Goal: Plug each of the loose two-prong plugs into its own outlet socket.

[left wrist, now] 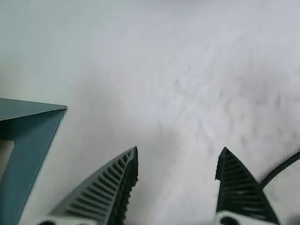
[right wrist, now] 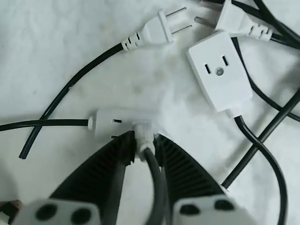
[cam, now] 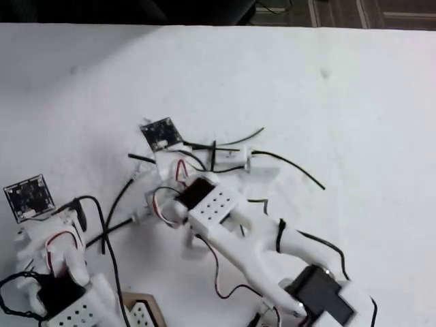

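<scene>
My right gripper [right wrist: 142, 139] is shut on a white two-prong plug [right wrist: 143, 131], whose black cord runs down between the fingers. The plug sits against the side of a long white socket [right wrist: 117, 123]; its prongs are hidden. A loose white plug [right wrist: 157, 31] lies with bare prongs beyond it. A second loose plug [right wrist: 236, 21] lies by a square white socket [right wrist: 219, 77]. My left gripper [left wrist: 176, 161] hangs open over bare table, nothing between its fingers. In the high view the right arm [cam: 218, 211] is at the table's middle, among the cords.
Black cords [right wrist: 262, 136] cross the table around the sockets, and one cut cord end [right wrist: 22, 153] lies near the long socket. A white socket piece [cam: 262, 163] and more cords [cam: 300, 169] lie mid-table. A flat dark panel edge [left wrist: 23, 136] stands beside my left gripper.
</scene>
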You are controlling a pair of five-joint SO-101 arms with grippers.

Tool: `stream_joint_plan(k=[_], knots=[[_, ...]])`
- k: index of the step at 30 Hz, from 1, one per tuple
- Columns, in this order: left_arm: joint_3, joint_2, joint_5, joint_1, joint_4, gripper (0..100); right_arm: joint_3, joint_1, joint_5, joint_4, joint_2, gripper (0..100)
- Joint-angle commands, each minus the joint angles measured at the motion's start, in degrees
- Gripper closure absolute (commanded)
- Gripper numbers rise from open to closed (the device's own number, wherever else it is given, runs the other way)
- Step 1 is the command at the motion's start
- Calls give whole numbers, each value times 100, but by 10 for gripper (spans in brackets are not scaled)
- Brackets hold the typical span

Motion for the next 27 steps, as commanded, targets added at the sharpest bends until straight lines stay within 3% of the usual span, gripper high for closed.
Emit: stream_joint_plan(k=[1,13,27], knots=[[-18,-48,-70,-22,-105,726,-237,4,-18,-127,75,982],[-18,-48,-70,-22,-97,726,-220,-4,220,312,180,982],[-18,-48,-70,-22,-105,726,-264,-374,695,295,1297,982]])
